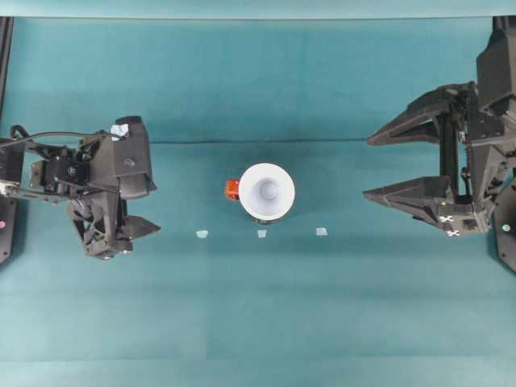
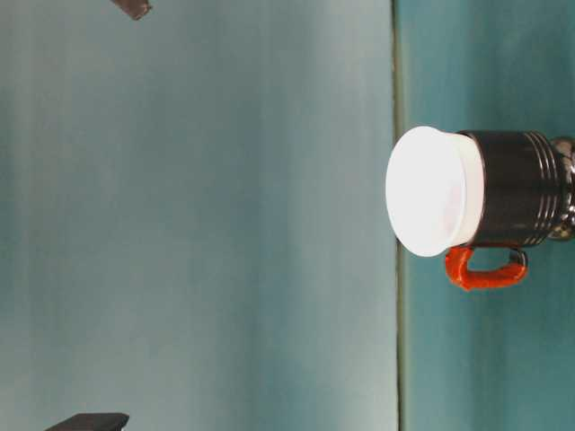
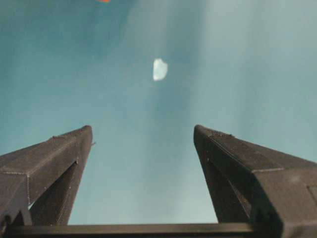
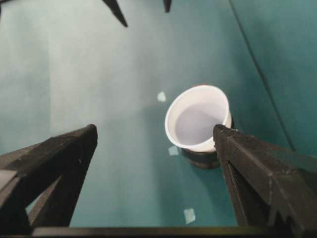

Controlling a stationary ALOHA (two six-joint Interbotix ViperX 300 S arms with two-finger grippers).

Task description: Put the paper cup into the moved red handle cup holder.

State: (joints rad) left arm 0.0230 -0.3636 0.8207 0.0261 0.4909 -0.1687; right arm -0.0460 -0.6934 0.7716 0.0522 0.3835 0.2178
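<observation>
The white paper cup (image 1: 267,190) stands upright inside the black red handle cup holder (image 2: 514,189) at the table's middle, its rim above the holder's top. The red handle (image 1: 232,189) points toward the left arm. In the table-level view the paper cup (image 2: 431,190) sticks out of the holder. My left gripper (image 1: 153,211) is open far to the cup's left, nothing between its fingers (image 3: 142,128). Well to the cup's right, my right gripper (image 1: 367,168) stands open and empty. Its wrist view looks at the paper cup (image 4: 198,116) past the open gripper (image 4: 155,127).
Three small pale tape marks (image 1: 201,234) (image 1: 262,234) (image 1: 322,231) lie in a row just in front of the holder. A fold line in the teal cloth (image 1: 242,142) runs across the table behind it.
</observation>
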